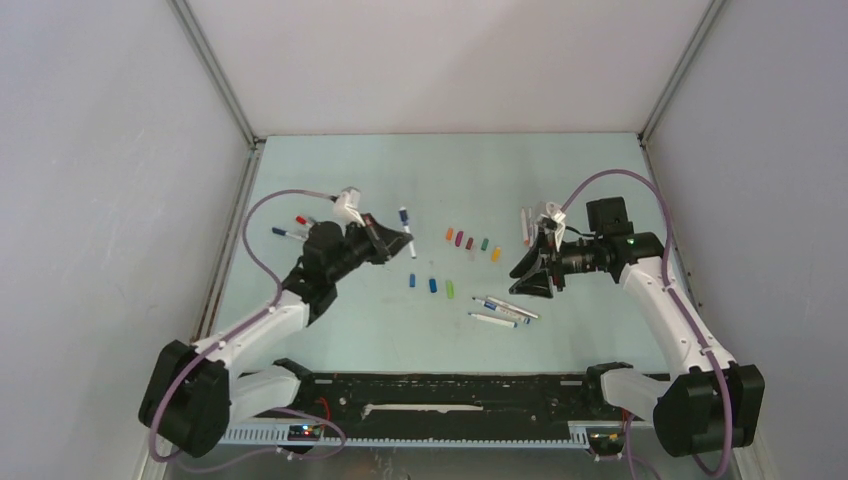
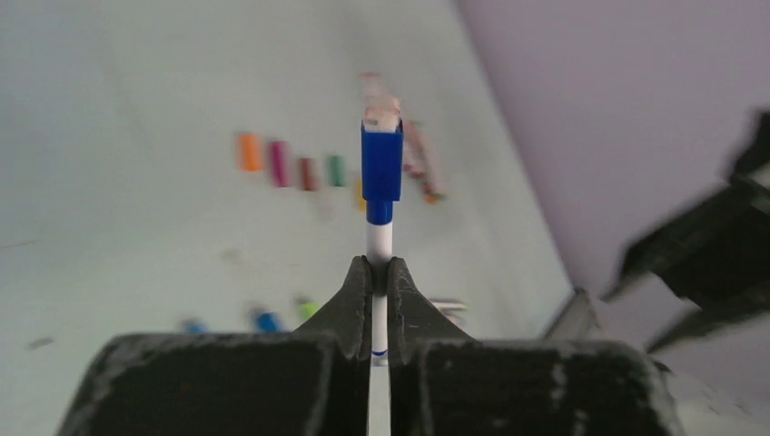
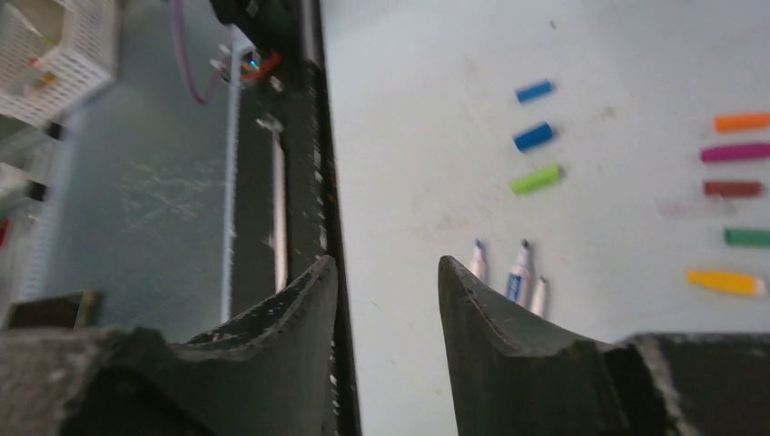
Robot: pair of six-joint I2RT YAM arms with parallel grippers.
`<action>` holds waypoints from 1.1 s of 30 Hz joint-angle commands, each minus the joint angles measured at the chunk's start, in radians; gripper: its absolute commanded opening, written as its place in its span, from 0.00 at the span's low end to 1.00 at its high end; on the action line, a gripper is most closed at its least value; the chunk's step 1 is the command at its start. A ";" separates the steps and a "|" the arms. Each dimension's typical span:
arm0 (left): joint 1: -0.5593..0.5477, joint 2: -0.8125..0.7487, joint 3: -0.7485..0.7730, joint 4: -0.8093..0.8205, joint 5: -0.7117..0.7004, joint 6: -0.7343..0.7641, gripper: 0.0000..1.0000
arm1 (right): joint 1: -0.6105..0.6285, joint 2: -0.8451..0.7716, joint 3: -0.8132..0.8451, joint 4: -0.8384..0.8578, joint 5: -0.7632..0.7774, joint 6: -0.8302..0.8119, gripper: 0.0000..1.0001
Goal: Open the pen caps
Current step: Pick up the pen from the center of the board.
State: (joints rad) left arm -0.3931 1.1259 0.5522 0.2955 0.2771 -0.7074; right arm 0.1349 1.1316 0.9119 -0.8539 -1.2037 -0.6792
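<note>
Blue is the cap point(image 2: 381, 163) seated on the white pen point(image 2: 380, 241) that your left gripper point(image 2: 380, 272) has pinched. Its fingers are closed tight on the barrel, and the capped end points away from the wrist. Your right gripper point(image 3: 386, 263) hangs partly open with nothing in it, above the table point(image 1: 560, 170). Between the arms you have loose caps point(image 1: 469, 243), a far row of six and a nearer row of three. Just beside these lie uncapped pens point(image 3: 519, 272); the blue print on one barrel is too small to read.
</note>
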 commanded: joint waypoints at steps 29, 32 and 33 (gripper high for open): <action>-0.588 0.320 0.279 0.553 -0.217 -0.109 0.00 | -0.012 -0.051 -0.174 0.834 -0.103 0.997 0.51; -0.594 0.328 0.287 0.556 -0.216 -0.107 0.00 | -0.012 -0.050 -0.182 0.870 -0.105 1.020 0.35; -0.597 0.329 0.288 0.556 -0.217 -0.107 0.00 | -0.012 -0.050 -0.186 0.881 -0.106 1.026 0.31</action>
State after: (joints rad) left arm -0.9771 1.4445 0.7708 0.8032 0.0799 -0.8143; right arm 0.1272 1.0801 0.7326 -0.0521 -1.3151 0.3046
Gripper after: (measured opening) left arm 0.033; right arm 0.375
